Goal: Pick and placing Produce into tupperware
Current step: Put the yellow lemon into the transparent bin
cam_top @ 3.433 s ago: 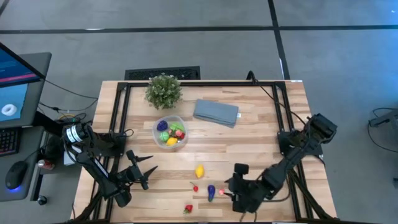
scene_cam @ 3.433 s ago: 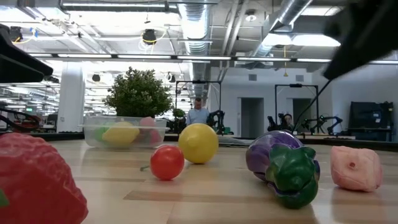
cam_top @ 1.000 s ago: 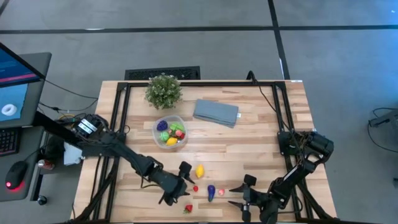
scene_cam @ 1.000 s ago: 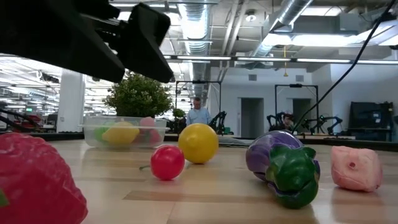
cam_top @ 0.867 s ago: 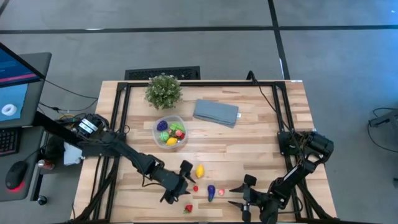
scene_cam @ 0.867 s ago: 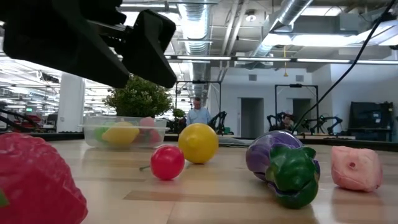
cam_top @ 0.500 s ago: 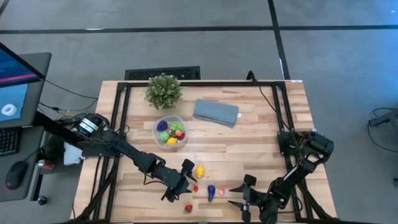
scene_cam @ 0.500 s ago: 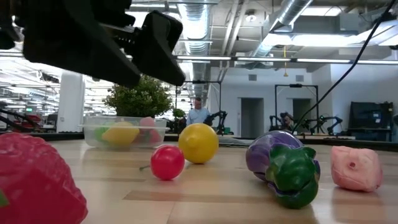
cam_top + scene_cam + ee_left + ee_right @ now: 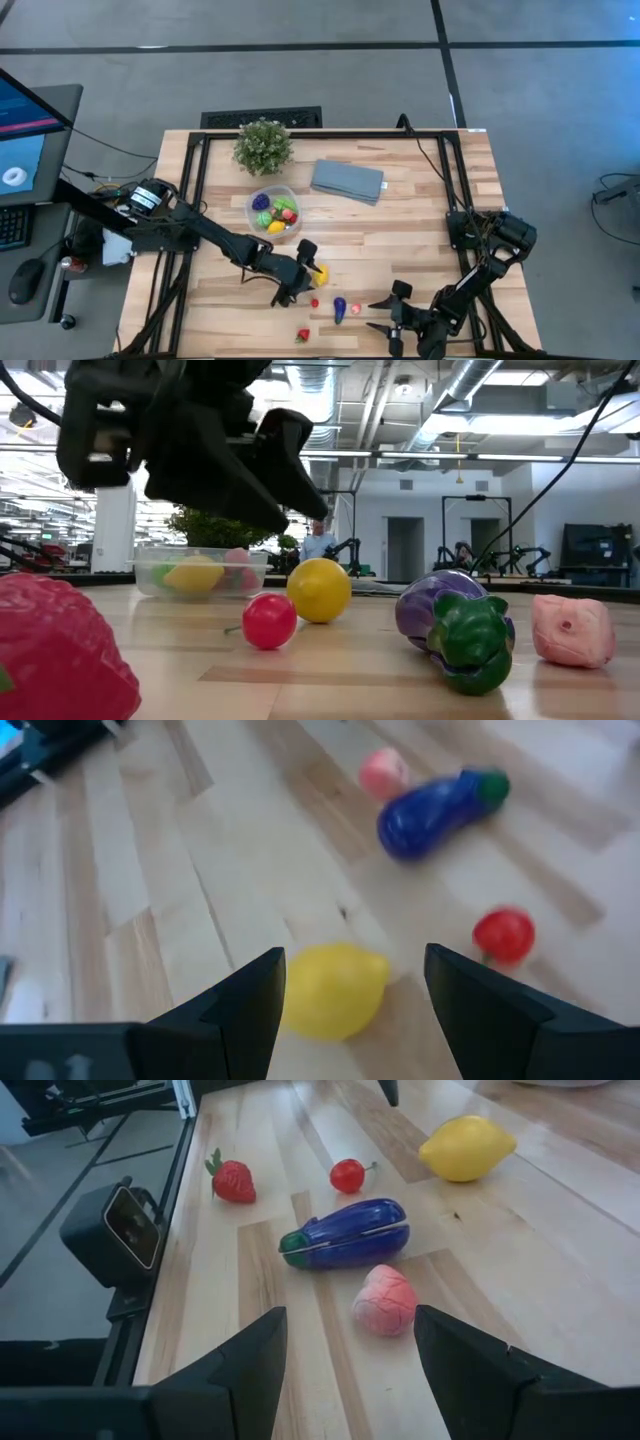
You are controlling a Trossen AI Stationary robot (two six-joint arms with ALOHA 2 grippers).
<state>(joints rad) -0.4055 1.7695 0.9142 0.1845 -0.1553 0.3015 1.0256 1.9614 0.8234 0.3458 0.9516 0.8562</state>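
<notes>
On the table near its near edge lie a yellow lemon, a red tomato, a purple-blue eggplant, a pink fruit and a strawberry. The clear round tupperware stands farther back with several pieces in it. My left gripper is open and hovers just left of the lemon, which shows between its fingers without touching them. My right gripper is open, low over the table, just right of the pink fruit.
A leafy potted plant and a folded grey-blue cloth sit toward the far edge. A small black camera box sits off the near edge. Bare wood lies between the tupperware and the loose produce.
My left gripper has moved from beside the tomato and strawberry toward the table's far edge and a little right, closing in on the lemon, and stays open. The produce has kept its place.
</notes>
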